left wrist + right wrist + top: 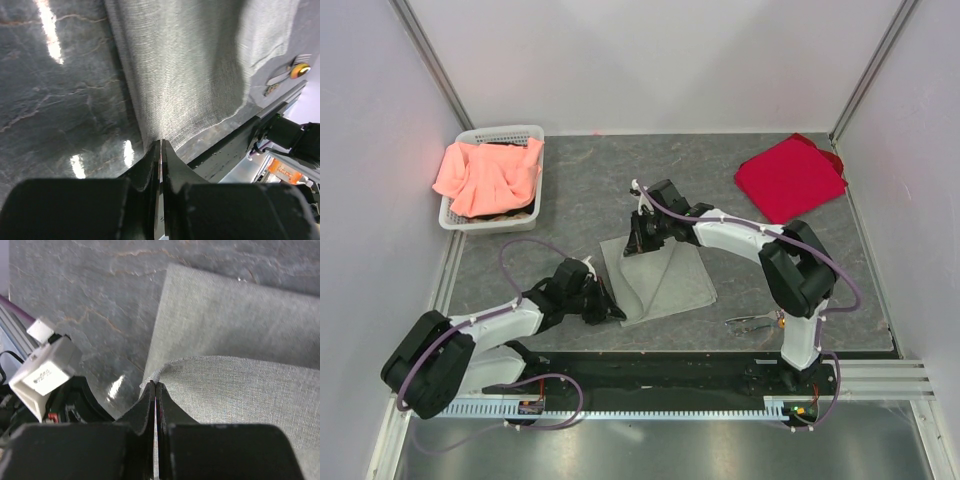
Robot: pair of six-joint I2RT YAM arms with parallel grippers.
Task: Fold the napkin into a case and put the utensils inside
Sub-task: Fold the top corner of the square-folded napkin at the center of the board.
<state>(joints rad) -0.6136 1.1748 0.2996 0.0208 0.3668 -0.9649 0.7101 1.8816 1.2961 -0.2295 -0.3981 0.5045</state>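
Top external: left pincer [616, 312] on napkin [677, 282]

white basket [492, 223]: far-left | salmon-orange cloth [485, 175]: inside basket | red cloth [790, 178]: far-right

Utensils [756, 322]: lower right of top view, too small to count pieces or tell types. Left wrist view: same utensils blurred at right edge, only orange-brown end plus sliver of metal clear. Napkin [190, 65] cut off by top edge there, by right edge in right wrist view. Basket [505, 131] contents under salmon cloth [485, 175] mostly hidden. Right claw [638, 246] tips hidden under own wrist, top view.
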